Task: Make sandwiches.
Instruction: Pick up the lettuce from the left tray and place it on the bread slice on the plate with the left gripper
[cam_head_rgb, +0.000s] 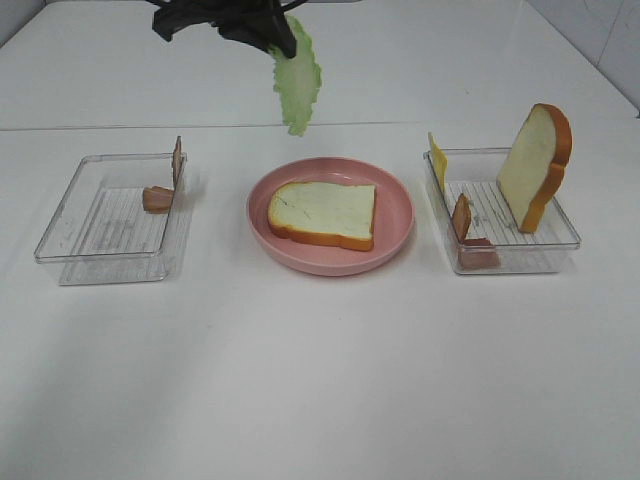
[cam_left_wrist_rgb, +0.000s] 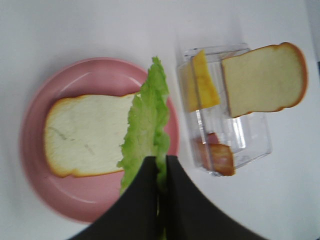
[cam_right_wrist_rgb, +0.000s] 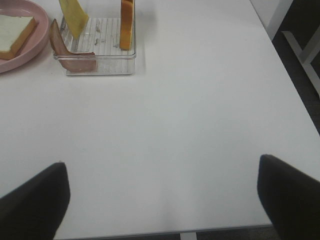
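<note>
A white bread slice (cam_head_rgb: 322, 213) (cam_left_wrist_rgb: 87, 135) with an orange-brown crust lies flat on the pink plate (cam_head_rgb: 400, 215) (cam_left_wrist_rgb: 35, 165). My left gripper (cam_head_rgb: 275, 30) (cam_left_wrist_rgb: 161, 162) is shut on a green lettuce leaf (cam_head_rgb: 297, 85) (cam_left_wrist_rgb: 147, 120), which hangs above the plate's far edge, clear of the bread. The right tray (cam_head_rgb: 545, 240) (cam_right_wrist_rgb: 95, 62) holds an upright bread slice (cam_head_rgb: 535, 165) (cam_right_wrist_rgb: 126, 22), a yellow cheese square (cam_head_rgb: 437, 160) (cam_left_wrist_rgb: 205, 82) and bacon strips (cam_head_rgb: 470, 235) (cam_right_wrist_rgb: 75, 57). My right gripper (cam_right_wrist_rgb: 161, 162) is open over bare table, near its front edge, and is out of the high view.
The clear left tray (cam_head_rgb: 100, 230) holds two bacon pieces (cam_head_rgb: 157, 198) against its right wall. The table's right edge (cam_right_wrist_rgb: 295, 95) drops to a dark floor. White tabletop spreads in front of the plate and trays.
</note>
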